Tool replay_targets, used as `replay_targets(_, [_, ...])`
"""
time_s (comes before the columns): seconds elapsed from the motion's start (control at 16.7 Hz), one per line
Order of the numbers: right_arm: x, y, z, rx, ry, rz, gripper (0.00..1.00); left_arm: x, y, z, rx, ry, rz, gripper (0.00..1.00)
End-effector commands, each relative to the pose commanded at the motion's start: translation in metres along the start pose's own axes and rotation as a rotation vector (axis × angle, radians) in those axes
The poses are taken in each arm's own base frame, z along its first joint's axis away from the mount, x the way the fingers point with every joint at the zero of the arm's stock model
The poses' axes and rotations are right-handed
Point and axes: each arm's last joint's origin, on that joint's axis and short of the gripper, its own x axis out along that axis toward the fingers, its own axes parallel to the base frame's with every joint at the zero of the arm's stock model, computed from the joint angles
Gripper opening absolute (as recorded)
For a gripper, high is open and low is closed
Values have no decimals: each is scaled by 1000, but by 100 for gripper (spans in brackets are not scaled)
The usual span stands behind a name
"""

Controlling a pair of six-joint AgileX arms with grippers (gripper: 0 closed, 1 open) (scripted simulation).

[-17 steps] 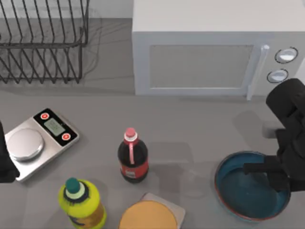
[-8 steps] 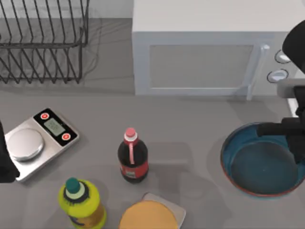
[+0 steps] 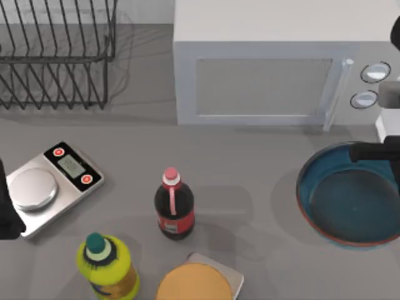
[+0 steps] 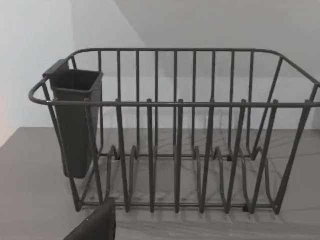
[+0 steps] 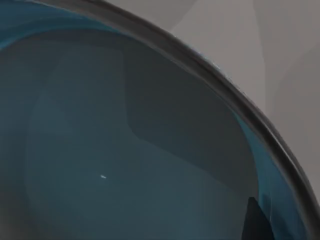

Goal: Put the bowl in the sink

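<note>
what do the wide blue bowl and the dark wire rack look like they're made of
Wide blue bowl: likely glazed ceramic; smooth dark teal inside, thin reddish rim, soft sheen in the right wrist view. Dark wire rack: probably coated metal; thin bent rods, matte grey.

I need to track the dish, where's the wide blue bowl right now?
In the top view the wide blue bowl is at the table's right edge, in front of the white microwave, with the right gripper on its far rim.

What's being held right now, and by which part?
The right gripper holds the bowl by its rim on the microwave side. The left arm is parked at the table's left edge.
</note>
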Motion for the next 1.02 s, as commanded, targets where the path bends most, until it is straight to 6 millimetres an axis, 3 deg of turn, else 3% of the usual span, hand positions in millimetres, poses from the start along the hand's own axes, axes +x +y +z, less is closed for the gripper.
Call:
replay_targets(0.24, [-6, -6, 7, 15, -68, 64, 0, 0, 0, 0, 0, 0, 0, 100])
replay_targets(0.48, [-23, -32, 32, 59, -308, 231, 0, 0, 0, 0, 0, 0, 0, 100])
replay_targets(0.78, [-33, -89, 73, 78, -760, 370, 0, 0, 0, 0, 0, 0, 0, 100])
replay_targets(1.02, [-8, -149, 94, 59, -1084, 334, 0, 0, 0, 0, 0, 0, 0, 100])
